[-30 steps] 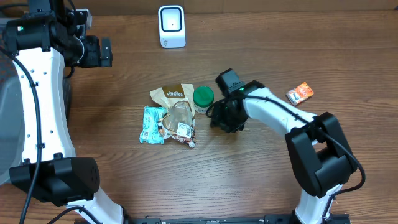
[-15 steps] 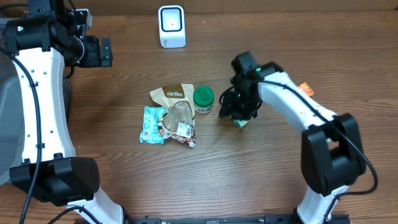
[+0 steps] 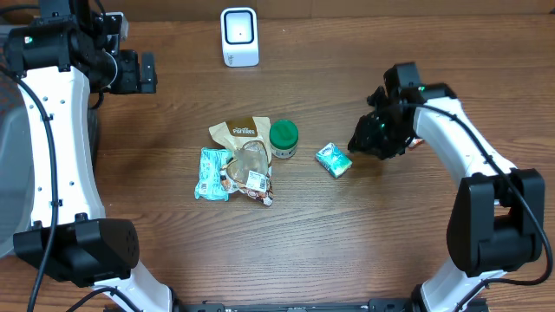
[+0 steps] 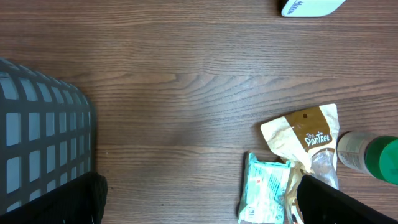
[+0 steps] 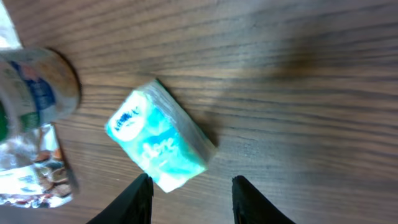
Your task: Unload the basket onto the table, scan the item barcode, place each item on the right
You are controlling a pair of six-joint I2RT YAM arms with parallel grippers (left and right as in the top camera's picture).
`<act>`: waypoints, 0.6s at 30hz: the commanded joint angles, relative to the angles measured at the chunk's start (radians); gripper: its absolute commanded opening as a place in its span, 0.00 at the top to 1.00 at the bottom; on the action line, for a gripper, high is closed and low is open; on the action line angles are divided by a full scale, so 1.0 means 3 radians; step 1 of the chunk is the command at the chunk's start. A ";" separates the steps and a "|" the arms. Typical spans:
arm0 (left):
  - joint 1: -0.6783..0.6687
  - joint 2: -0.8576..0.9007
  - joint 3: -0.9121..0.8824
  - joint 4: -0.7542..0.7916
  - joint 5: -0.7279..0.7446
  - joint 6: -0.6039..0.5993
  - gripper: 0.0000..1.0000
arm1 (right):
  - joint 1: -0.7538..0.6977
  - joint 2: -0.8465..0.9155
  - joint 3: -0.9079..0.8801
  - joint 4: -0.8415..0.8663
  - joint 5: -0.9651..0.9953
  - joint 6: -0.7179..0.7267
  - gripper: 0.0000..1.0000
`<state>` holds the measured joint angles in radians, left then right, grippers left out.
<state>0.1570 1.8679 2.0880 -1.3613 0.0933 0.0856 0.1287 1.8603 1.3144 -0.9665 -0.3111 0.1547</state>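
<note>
Hovering low over the counter (image 3: 416, 234), my right end effector (image 5: 191, 184) is released: its two dark fingers (image 5: 140, 198) stand apart with only bare wood between them. The tissue packet (image 3: 333, 160), a small teal and white block, lies flat on the counter just ahead of those fingertips, turned at a slant, and nothing grips it. In the right wrist view one fingertip comes close to its lower edge, and I cannot tell whether they touch. No barcode shows on the faces I can see. To the packet's left stands a jar with a green lid (image 3: 284, 136), and beyond it a brown pouch (image 3: 240, 131), a clear bag of snacks (image 3: 252, 172) and a teal wrapper (image 3: 212, 172) lie bunched together. The white scanner (image 3: 239, 36) stands at the far edge of the counter, well apart from the packet. My left end effector (image 3: 149, 74) is held out toward the far left corner, spread wide and carrying nothing; its wrist view looks down on the pouch, the wrapper and a grey basket (image 4: 43, 143) beside the counter.
</note>
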 commanded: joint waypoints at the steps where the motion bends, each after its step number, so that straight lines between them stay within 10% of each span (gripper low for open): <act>1: -0.0001 0.0028 0.0031 0.0004 -0.0014 0.0066 0.00 | 0.0022 -0.0022 -0.0170 0.0215 -0.0053 -0.0112 0.62; 18: -0.0001 0.0028 0.0031 0.0004 -0.0014 0.0066 0.00 | 0.0022 -0.0004 -0.0566 0.0772 -0.0216 -0.0186 0.66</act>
<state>0.1570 1.8679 2.0880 -1.3613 0.0933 0.0856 0.1326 1.8603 1.1656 -0.7647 -0.3702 0.1085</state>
